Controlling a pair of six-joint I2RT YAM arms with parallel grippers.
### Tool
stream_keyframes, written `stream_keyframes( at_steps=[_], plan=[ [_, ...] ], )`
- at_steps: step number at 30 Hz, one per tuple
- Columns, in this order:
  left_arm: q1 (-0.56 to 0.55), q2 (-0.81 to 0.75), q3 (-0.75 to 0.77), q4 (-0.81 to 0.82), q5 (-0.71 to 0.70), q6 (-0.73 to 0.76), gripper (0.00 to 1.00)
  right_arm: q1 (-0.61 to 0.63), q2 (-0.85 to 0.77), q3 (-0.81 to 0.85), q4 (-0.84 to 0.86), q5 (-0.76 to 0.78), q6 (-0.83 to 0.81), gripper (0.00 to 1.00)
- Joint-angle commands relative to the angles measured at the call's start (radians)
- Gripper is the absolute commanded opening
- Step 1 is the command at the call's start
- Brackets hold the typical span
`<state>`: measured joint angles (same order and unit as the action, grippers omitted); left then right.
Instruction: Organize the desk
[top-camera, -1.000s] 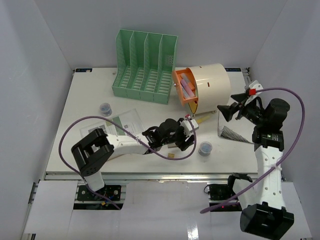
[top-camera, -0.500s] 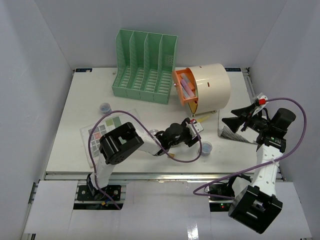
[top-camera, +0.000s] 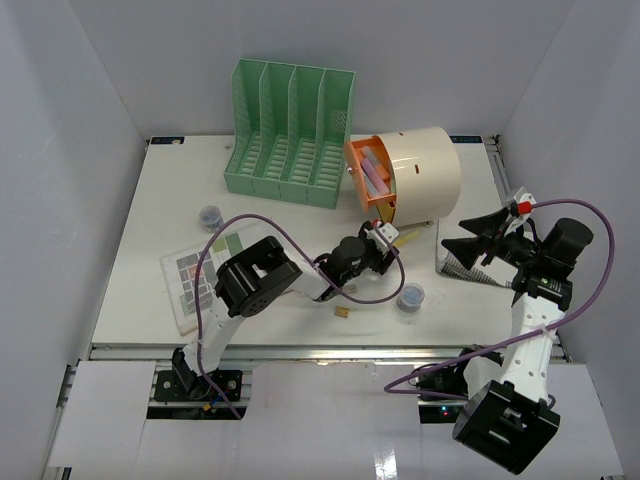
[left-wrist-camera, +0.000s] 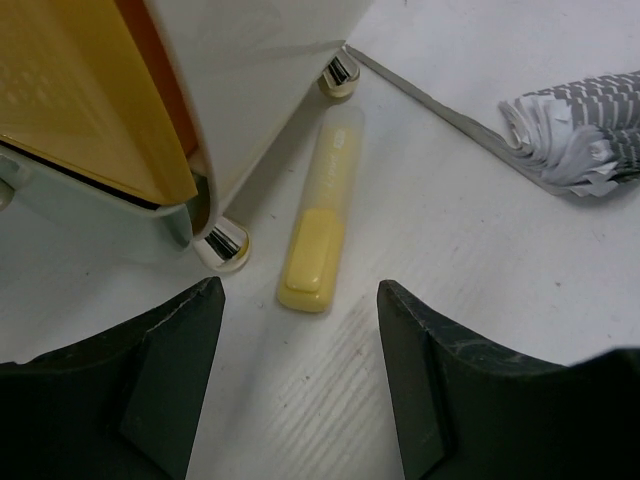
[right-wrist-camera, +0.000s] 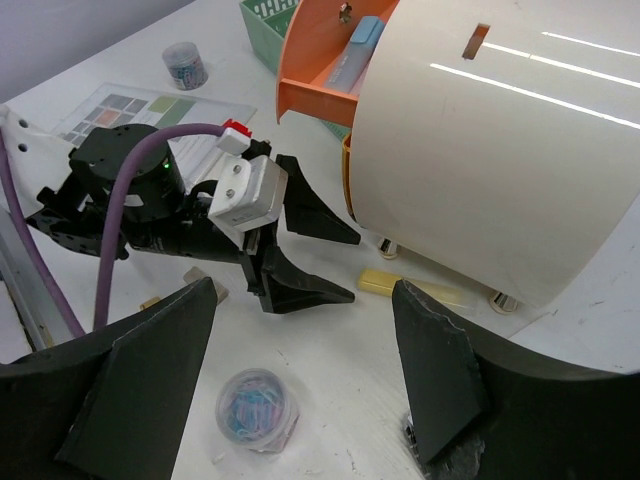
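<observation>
The white desk (top-camera: 150, 200) holds scattered items. A yellow highlighter (left-wrist-camera: 315, 235) lies against the feet of the cream drawer box (top-camera: 420, 175), whose orange drawer (top-camera: 368, 182) is open with pens inside. My left gripper (top-camera: 386, 241) is open and empty, low over the desk, with the highlighter just ahead of its fingertips (left-wrist-camera: 150, 390). In the right wrist view the left gripper (right-wrist-camera: 312, 250) points at the highlighter (right-wrist-camera: 400, 285). My right gripper (top-camera: 478, 236) is open and empty, held above the desk beside a patterned paper stack (top-camera: 470, 264).
A green file rack (top-camera: 290, 135) stands at the back. A colour-chart sheet (top-camera: 200, 275) lies front left. Small jars of clips sit at the left (top-camera: 210, 215) and front (top-camera: 410, 297). A small tan piece (top-camera: 342, 312) lies near the front rail.
My left gripper has reached forward and right to the highlighter by the drawer box. My right arm came down slightly and now holds still.
</observation>
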<state>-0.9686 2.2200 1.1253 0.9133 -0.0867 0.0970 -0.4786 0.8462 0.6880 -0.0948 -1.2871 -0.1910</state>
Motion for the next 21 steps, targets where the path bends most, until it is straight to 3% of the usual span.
stream_keyframes(
  at_steps=[1, 15, 21],
  plan=[
    [0.008, 0.034, 0.066, -0.012, 0.019, -0.036, 0.73, -0.008, -0.014, 0.002, 0.034, -0.028, 0.005, 0.77],
    [0.007, 0.089, 0.181, -0.153, 0.022, -0.047, 0.67, -0.009, -0.009, 0.004, 0.035, -0.032, 0.01, 0.77],
    [0.008, 0.099, 0.207, -0.187, 0.019, -0.059, 0.52, -0.013, -0.011, 0.005, 0.035, -0.035, 0.011, 0.76]
  ],
)
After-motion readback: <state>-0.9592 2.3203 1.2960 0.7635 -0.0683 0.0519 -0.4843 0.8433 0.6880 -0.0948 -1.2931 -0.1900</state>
